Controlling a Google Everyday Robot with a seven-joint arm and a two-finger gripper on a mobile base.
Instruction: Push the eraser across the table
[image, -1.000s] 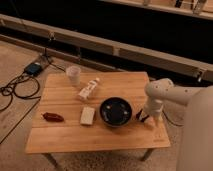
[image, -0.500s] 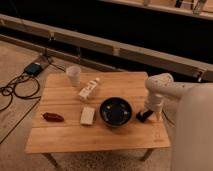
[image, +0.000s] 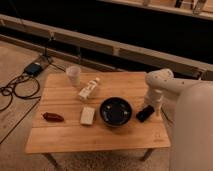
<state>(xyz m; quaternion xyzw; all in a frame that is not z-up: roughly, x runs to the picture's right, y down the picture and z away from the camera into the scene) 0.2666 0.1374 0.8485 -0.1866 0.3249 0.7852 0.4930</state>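
The eraser (image: 145, 113) is a small black block lying on the light wooden table (image: 65, 140), just right of the dark bowl (image: 115, 111) and near the table's right edge. My gripper (image: 156, 106) hangs at the end of the white arm (image: 161, 82), directly beside the eraser's upper right end. It is very close to the eraser, or touching it. Nothing visible is lifted off the table.
A pale cream block (image: 87, 115) lies left of the bowl. A white tube-like bottle (image: 88, 90) and a white cup (image: 74, 76) stand further back. A red object (image: 52, 117) lies at the front left. Cables (image: 17, 85) run over the floor to the left.
The arm's upper part has shifted slightly up. The gripper stays by the eraser, which has barely moved.
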